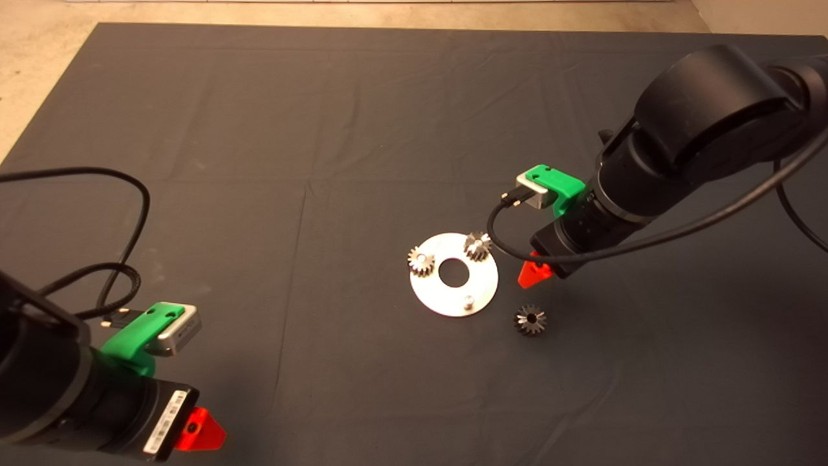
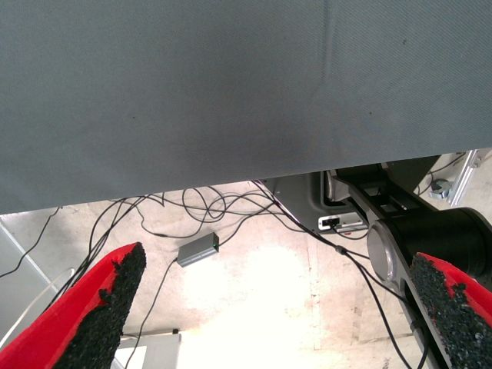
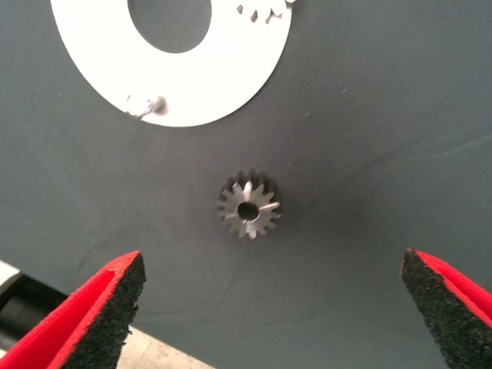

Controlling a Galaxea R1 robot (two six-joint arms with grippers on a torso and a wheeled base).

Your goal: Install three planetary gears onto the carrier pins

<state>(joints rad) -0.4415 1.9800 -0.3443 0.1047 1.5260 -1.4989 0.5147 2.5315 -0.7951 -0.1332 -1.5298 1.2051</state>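
Observation:
The flat silver disc (image 1: 482, 285) lies on the mat right of centre. Two planetary gears (image 1: 421, 261) (image 1: 477, 246) sit on two of its carrier pins. The third pin (image 1: 467, 301) stands bare at the disc's near edge. A loose gear (image 1: 530, 320) lies flat on the mat just off the disc's near right. My right gripper (image 3: 273, 307) hovers open over the loose gear (image 3: 247, 209), its pads wide to either side and touching nothing. In the head view only one of its red fingers (image 1: 533, 274) shows. The right wrist view also shows the disc (image 3: 231, 84) with its bare pin (image 3: 150, 104).
My left gripper (image 2: 277, 307) waits open at the lower left of the mat, holding nothing, with one red finger (image 1: 200, 432) showing in the head view. Its wrist view looks past the mat's edge (image 2: 231, 177) at floor cables. A black cable (image 1: 132, 220) loops over the mat's left side.

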